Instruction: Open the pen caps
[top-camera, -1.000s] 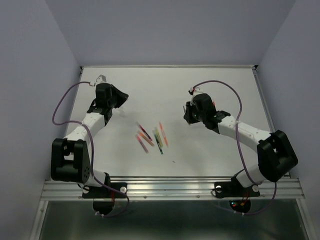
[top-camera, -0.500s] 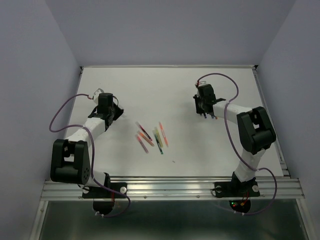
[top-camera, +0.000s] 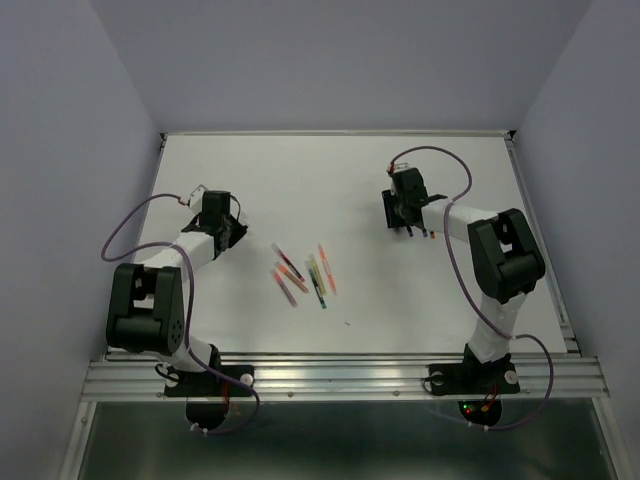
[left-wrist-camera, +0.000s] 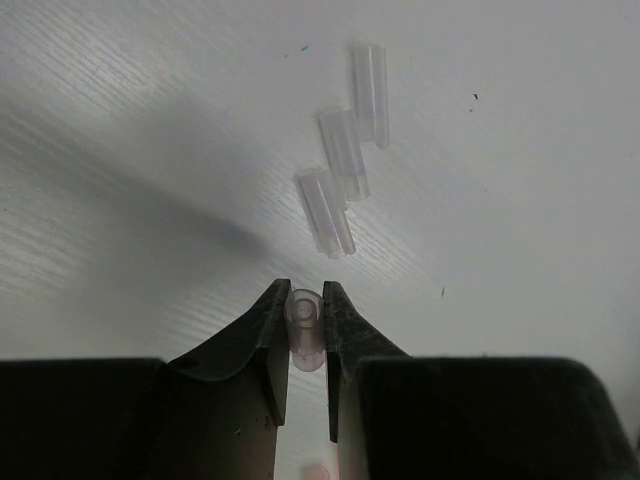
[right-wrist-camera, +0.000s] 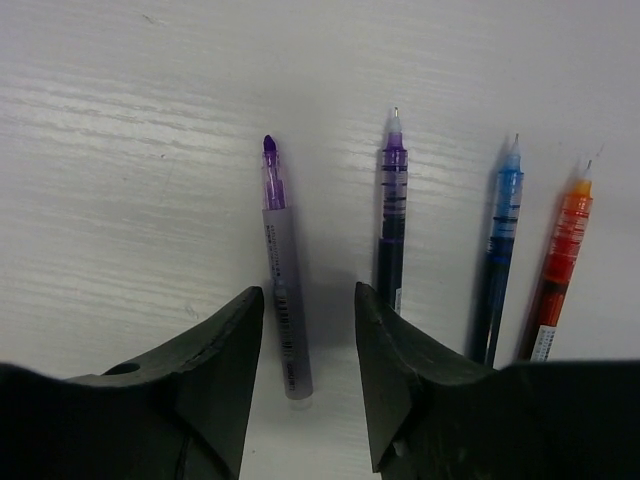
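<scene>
- Right hand (right-wrist-camera: 308, 293) has just half-opened, leaving a bared purple translucent pen (right-wrist-camera: 278, 250) beside three uncapped pens (right-wrist-camera: 503, 220).
- Left hand (left-wrist-camera: 304, 295) pinches a clear plastic pen cap (left-wrist-camera: 303, 330) before three discarded clear caps (left-wrist-camera: 343, 155) on the table (left-wrist-camera: 520, 200), probably adding it.

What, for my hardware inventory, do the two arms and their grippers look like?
Both the left arm and the right arm have white links joined by chunky black joint housings. A thin purple cable loops along each one up to the wrist. The left gripper and right gripper are matte black, each with two curved fingers tapering to narrow tips.
</scene>
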